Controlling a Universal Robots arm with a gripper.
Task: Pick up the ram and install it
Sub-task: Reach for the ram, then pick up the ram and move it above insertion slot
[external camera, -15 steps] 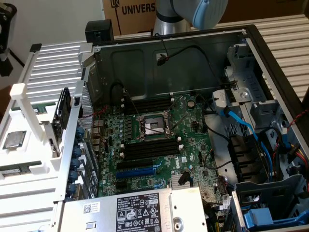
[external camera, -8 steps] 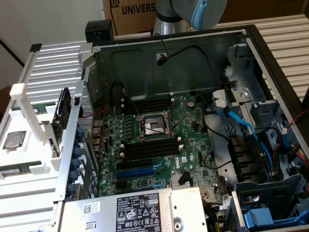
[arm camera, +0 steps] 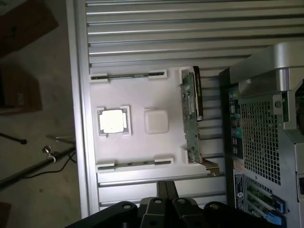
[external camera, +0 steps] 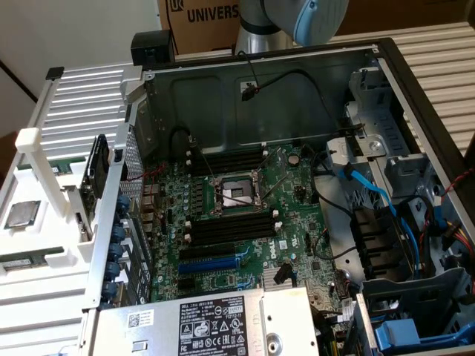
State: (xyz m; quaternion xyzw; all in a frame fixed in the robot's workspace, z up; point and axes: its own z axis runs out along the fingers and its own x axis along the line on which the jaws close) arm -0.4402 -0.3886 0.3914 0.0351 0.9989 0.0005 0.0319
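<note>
A ram stick (external camera: pixel 22 261) lies in the white holder (external camera: pixel 44 237) at the exterior view's left, outside the computer case. From the wrist view I look down on that holder (arm camera: pixel 142 95) from well above. One thin ram stick (arm camera: pixel 135 164) rests in the holder's slot nearest my gripper (arm camera: pixel 166 190), and a second one (arm camera: pixel 128 76) rests along the far side. My gripper's dark fingers are pressed together with nothing between them. Long black memory slots (external camera: pixel 230 228) lie on the motherboard (external camera: pixel 297 222) inside the open case. The arm's grey and blue body (external camera: pixel 297 18) stands behind the case.
A square silver processor chip (arm camera: pixel 113 120) sits in the holder beside a white post (arm camera: pixel 156 121). A green card (arm camera: pixel 190 114) stands upright at the holder's edge next to the case's perforated wall (arm camera: pixel 261 137). Cables (external camera: pixel 371 193), drive bays and a power supply (external camera: pixel 215 322) crowd the case.
</note>
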